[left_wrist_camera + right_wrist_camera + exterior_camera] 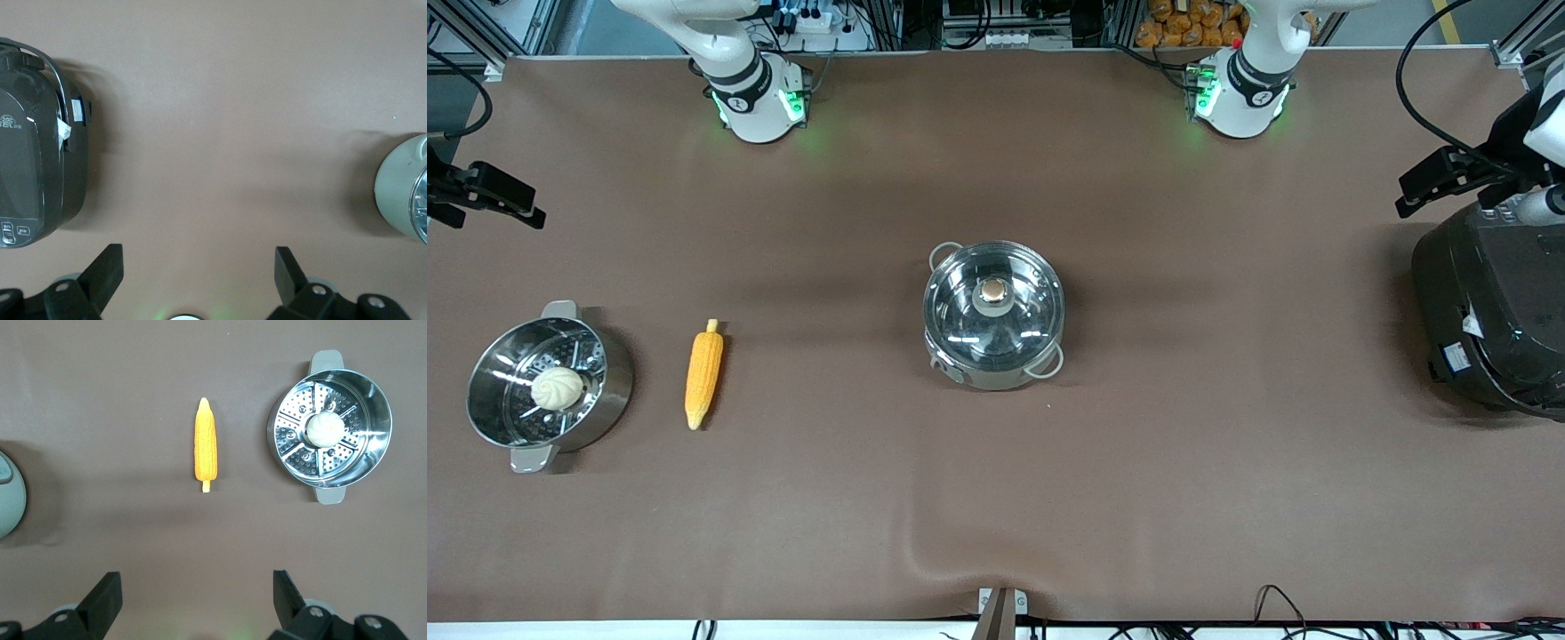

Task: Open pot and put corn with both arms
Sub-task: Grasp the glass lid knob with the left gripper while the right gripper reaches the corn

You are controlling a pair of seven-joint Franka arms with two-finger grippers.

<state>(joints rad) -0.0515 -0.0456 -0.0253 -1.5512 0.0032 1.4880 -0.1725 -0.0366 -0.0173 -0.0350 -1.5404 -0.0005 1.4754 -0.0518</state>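
Observation:
The steel pot (pixel 960 356) stands mid-table with its glass lid (pixel 1018 324) on, tan knob (pixel 992 290) on top. Its edge shows in the left wrist view (pixel 403 193) and the right wrist view (pixel 10 495). The corn (pixel 703 373) lies on the table toward the right arm's end, also seen in the right wrist view (pixel 205 448). My right gripper (pixel 489 191) is open and empty, high over that end of the table (pixel 197 590). My left gripper (pixel 1436 182) is open and empty, up beside the black cooker (pixel 199 267).
A steel pot with a steamer insert (pixel 560 309) holds a white bun (pixel 558 388) beside the corn at the right arm's end; its rim shows in the right wrist view (pixel 380 447). A big black cooker (pixel 1494 320) stands at the left arm's end (pixel 30 160).

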